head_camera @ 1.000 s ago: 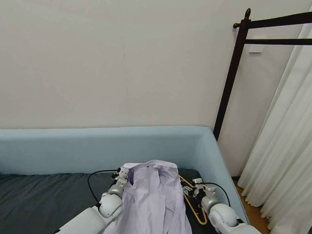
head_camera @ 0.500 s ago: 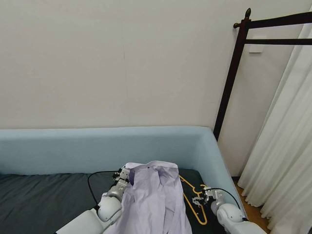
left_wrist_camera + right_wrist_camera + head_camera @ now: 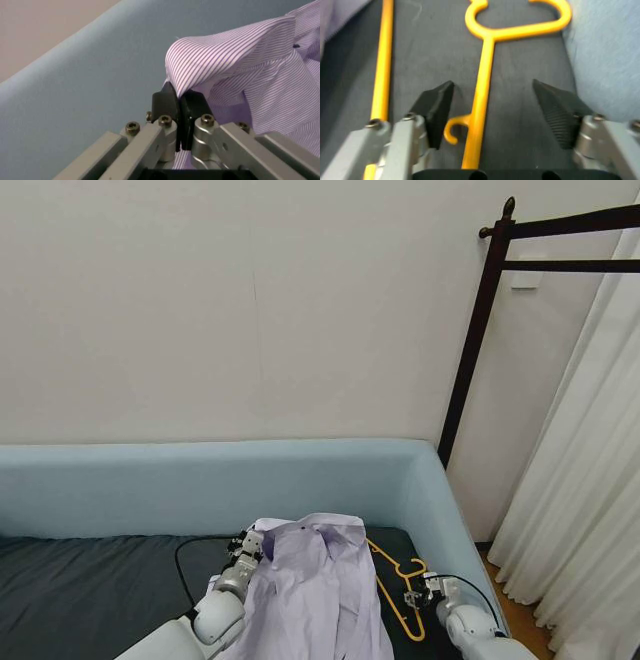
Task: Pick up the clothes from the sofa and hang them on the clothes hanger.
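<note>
Though apart (right), fingers (image 3: pixel 437 108) astride hanger (image 3: pixel 485 75).

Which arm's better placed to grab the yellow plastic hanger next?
Probably right. The right gripper hangs open astride the yellow plastic hanger on the sofa; the left gripper is shut on the purple striped shirt.

White curtain (image 3: pixel 590 480), beige wall (image 3: pixel 250 310)

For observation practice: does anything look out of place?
The yellow hanger lies flat on the sofa cushion, not on the rack, under the open right gripper; the striped shirt is bunched in the shut left gripper.
</note>
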Tool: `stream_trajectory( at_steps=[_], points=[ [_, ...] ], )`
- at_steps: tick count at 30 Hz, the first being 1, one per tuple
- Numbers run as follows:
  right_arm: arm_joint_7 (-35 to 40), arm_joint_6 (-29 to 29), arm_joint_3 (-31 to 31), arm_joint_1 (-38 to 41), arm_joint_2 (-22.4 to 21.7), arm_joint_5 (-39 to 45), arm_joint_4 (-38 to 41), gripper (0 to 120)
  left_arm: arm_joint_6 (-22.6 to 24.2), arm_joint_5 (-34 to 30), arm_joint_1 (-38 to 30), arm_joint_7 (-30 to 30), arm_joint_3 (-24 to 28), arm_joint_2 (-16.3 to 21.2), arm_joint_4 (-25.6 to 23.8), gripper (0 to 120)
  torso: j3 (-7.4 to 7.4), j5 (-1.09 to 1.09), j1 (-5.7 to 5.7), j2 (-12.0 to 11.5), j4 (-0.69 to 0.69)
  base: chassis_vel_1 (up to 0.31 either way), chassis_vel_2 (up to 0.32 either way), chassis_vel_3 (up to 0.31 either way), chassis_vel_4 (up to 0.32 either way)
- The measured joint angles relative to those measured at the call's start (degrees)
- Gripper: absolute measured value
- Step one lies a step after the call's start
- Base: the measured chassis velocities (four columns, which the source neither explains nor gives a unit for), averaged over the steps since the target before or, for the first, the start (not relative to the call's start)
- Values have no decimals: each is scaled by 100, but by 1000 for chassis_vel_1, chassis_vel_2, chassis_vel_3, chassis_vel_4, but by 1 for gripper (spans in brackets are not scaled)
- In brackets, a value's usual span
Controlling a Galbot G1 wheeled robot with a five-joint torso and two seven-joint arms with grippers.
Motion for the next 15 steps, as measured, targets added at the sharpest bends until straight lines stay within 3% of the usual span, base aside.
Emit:
stream_trajectory(
  at_steps=[9,15],
  points=[
    [-135,-114,186,68,128,22,-293,22,17,-15,46,1,-34,12,-90,0,0,0,0,1,0,0,0,0,0],
    [-206,-266,254,108,149,117,-335,9,28,-24,64,1,-43,32,-133,0,-1,0,0,1,-1,0,0,0,0]
  ],
)
